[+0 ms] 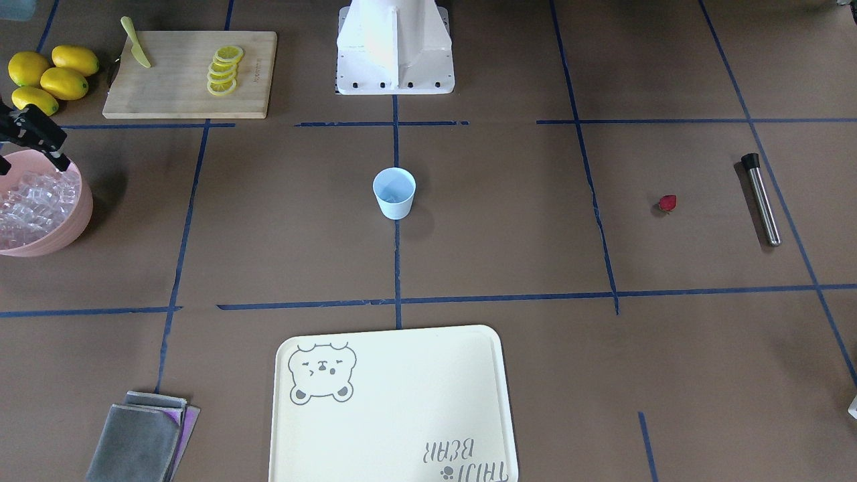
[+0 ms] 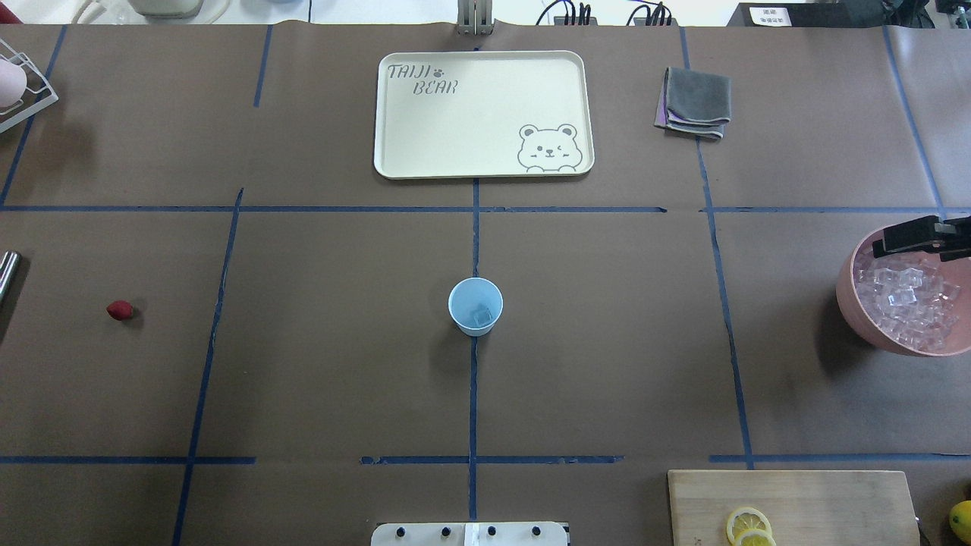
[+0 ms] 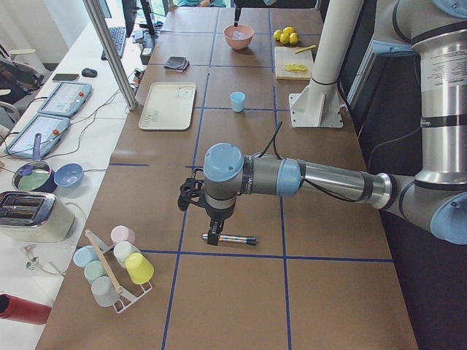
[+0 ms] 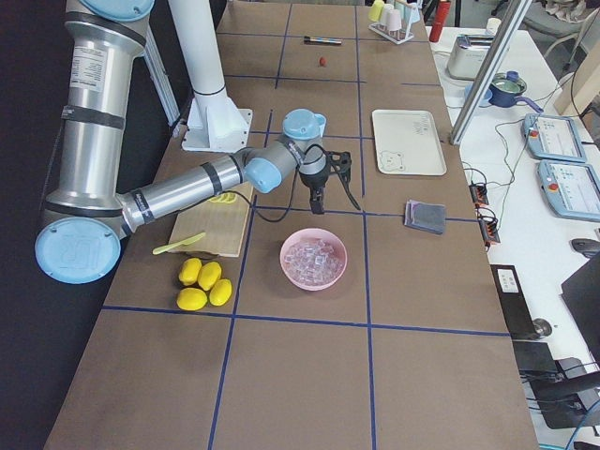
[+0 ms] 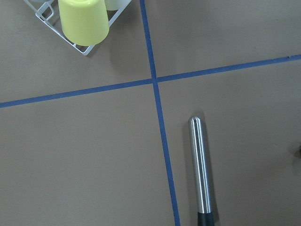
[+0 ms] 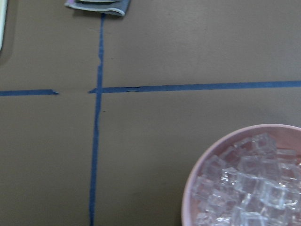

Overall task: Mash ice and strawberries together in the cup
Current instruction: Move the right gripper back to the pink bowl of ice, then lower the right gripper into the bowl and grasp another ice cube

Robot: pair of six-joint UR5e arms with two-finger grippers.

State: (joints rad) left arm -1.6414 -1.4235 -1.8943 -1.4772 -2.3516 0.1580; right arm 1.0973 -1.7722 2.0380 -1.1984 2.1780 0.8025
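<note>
The pale blue cup (image 1: 394,193) stands upright at the table's middle, and the overhead view (image 2: 476,305) shows one ice cube (image 2: 482,315) inside it. More ice (image 1: 30,204) fills a pink bowl (image 2: 853,303). The strawberry (image 1: 667,203) lies alone on the table, also in the overhead view (image 2: 119,309). My right gripper (image 1: 33,163) hovers over the bowl's rim and looks open and empty. My left gripper (image 3: 212,233) hangs high above the table near a steel muddler (image 3: 237,238). It is open.
A cutting board (image 1: 167,94) with lemon slices (image 1: 223,69), a green knife (image 1: 136,43) and whole lemons (image 1: 50,77) sit by the bowl. A cream tray (image 1: 392,402) and folded cloths (image 1: 144,438) lie opposite the robot base (image 1: 395,47). A cup rack (image 3: 117,270) stands near the muddler.
</note>
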